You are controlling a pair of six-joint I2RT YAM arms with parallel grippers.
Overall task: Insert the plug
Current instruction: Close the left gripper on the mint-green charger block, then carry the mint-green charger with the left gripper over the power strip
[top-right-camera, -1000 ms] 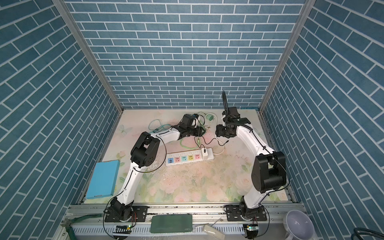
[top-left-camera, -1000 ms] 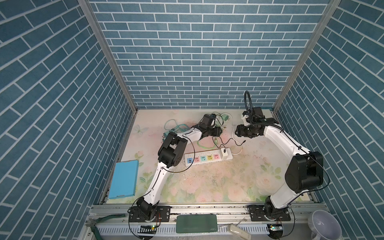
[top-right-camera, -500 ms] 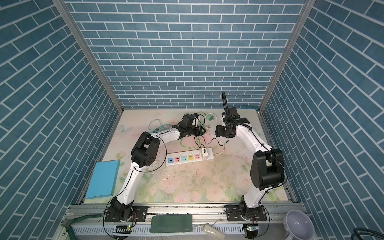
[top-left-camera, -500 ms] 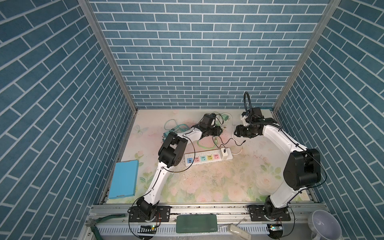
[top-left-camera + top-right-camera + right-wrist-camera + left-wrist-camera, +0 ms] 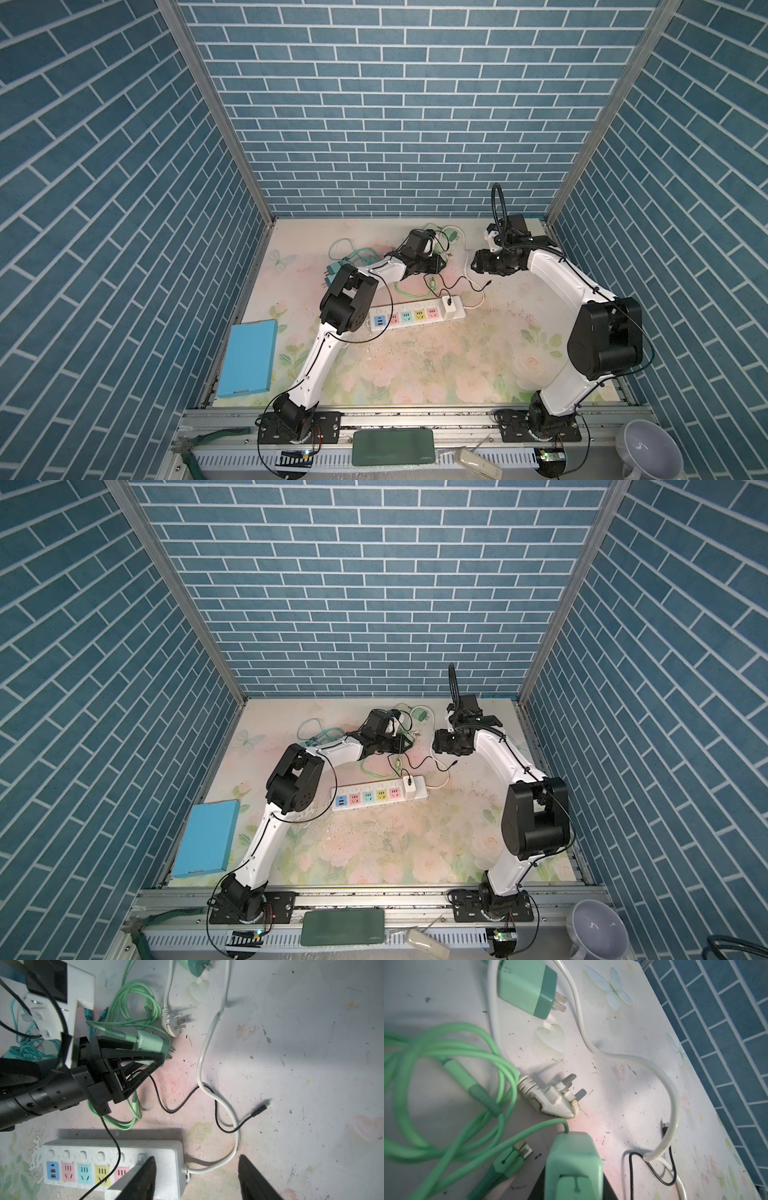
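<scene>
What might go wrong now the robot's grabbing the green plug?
The left gripper is shut on the mint-green charger, whose green cable loops in a tangle beside the white three-pin plug; lifting may drag them along. If it twists in the grip, its prongs might miss the power strip slots.

Up close to the left wrist camera, the green charger [image 5: 574,1165] is blurring and hiding its own prongs. The right gripper [image 5: 197,1157] is showing its fingers [image 5: 143,1178] cut off by the picture's edge, one covering part of the white adapter [image 5: 122,1190] on the power strip [image 5: 166,1151].
</scene>
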